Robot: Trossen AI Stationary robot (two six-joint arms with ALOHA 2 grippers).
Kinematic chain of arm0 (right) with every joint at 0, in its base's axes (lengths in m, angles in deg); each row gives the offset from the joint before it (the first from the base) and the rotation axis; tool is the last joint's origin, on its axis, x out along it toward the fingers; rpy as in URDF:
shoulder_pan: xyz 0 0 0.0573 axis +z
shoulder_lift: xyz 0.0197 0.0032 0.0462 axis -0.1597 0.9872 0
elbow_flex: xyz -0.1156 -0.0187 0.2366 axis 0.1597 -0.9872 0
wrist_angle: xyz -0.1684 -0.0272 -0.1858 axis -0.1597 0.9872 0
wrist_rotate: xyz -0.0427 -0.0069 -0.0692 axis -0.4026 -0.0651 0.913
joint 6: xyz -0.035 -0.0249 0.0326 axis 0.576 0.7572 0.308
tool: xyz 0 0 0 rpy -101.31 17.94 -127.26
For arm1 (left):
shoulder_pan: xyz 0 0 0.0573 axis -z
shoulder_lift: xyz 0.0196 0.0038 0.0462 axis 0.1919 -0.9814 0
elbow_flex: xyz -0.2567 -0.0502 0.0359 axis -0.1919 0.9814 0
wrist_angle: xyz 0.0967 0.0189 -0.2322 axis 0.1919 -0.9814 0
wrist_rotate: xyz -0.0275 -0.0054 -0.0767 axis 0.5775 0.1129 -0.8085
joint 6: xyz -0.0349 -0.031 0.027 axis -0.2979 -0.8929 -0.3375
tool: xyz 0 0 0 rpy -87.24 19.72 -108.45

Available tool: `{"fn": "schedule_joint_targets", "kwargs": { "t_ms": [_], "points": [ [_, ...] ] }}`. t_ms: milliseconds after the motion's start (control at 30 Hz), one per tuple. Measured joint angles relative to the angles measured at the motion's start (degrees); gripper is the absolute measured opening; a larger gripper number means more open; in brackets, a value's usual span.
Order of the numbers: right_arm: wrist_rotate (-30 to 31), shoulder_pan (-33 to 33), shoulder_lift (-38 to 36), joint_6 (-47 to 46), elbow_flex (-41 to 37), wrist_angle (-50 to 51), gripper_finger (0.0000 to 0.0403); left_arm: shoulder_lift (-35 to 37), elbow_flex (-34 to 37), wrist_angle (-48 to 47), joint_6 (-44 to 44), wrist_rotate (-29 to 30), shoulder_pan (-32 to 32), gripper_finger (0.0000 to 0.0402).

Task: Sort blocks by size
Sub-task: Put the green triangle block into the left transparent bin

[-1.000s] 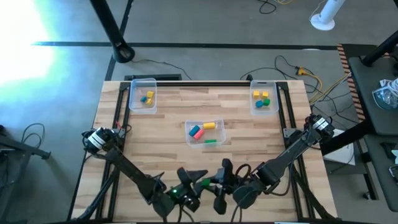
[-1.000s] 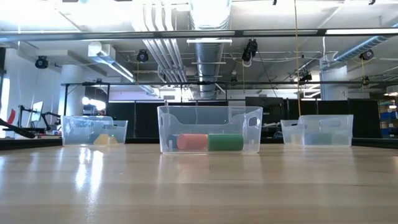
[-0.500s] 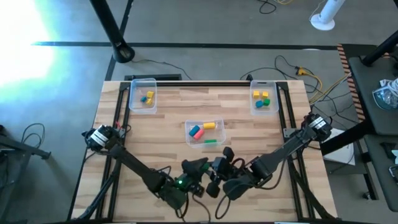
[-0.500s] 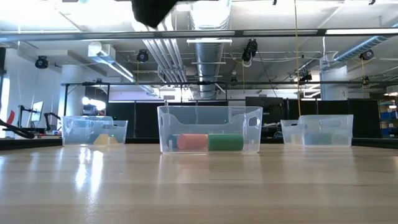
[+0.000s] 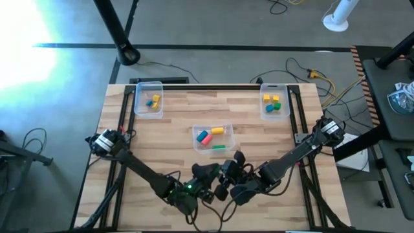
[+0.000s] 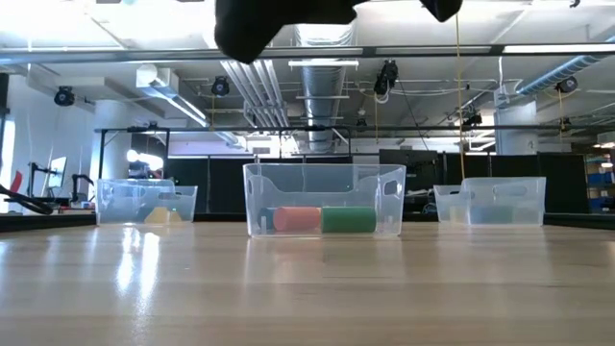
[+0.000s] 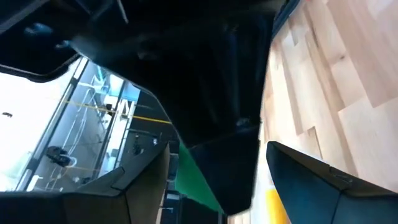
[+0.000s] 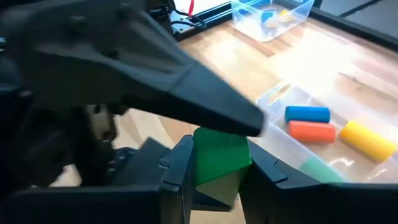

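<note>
My right gripper (image 8: 221,177) is shut on a green block (image 8: 221,163) above the table's near middle (image 5: 228,173). My left gripper (image 5: 208,172) is right beside it and open. Its fingers (image 7: 143,180) stand wide on either side of the right gripper's tip and the green block (image 7: 189,180). One left finger (image 8: 205,99) reaches over the block; I cannot tell if it touches. The middle bin (image 5: 213,137) holds blue, red, yellow and green blocks. The far left bin (image 5: 149,98) and the far right bin (image 5: 275,102) hold more blocks. My right gripper pinches the green block by two opposite sides (image 8: 198,163) between its two fingers. The block is lifted clear of the table, and its top sticks out past the fingertips.
The three clear bins (image 6: 324,200) stand farther back on the wooden table (image 5: 168,149). In the low view the arms show only as dark shapes (image 6: 252,24) at the top. Bare wood (image 6: 307,288) lies between the bins and the near edge.
Both grippers have moved toward the far edge, toward the middle bin, and have closed in on each other. In the low view dark arm parts have come into the top of the picture. The bins and the blocks in them have stayed put.
</note>
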Motion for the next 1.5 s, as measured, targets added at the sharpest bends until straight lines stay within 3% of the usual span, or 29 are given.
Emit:
{"fn": "schedule_joint_targets", "kwargs": {
  "t_ms": [333, 633, 767, 867, 1100, 1233, 1500],
  "points": [
    [-1.75, 0.02, 0.0, -5.31, -1.18, 0.3, 0.0082, 0.0, 0.0, -0.37, -1.24, -3.71, -1.18, 0.0249],
    [-2.29, -0.28, -0.02, -5.43, -1.25, 0.35, 0.0081, 0.0, 0.0, -0.87, -1.58, -4.21, -1.18, 0.0195],
    [-3.17, -0.28, -0.04, -5.34, -1.18, 0.43, 0.01, 0.0, 0.0, -1.97, -3.34, -4.25, -1.18, 0.0172],
    [-3.57, -0.28, -0.04, -5.32, -1.18, 0.81, 0.0113, 0.0, 0.0, -1.7, -4.65, -4.49, -1.09, 0.0169],
    [-3.22, -0.22, -0.08, -5.3, -1.18, 0.57, 0.01, 0.0, 0.0, -2.45, -6.48, -5.03, -0.86, 0.0169],
    [-2.84, 0.78, -0.82, -4.13, -0.95, 0.84, 0.0127, 0.0, -0.02, -3.9, -7.5, -4.43, -0.41, 0.0169],
    [-2.7, 5.54, -2.65, -2.24, -1.01, 1.14, 0.022, 2.25, -0.02, -11.18, -14.28, -3.12, 3.0, 0.0169]
  ]
}}
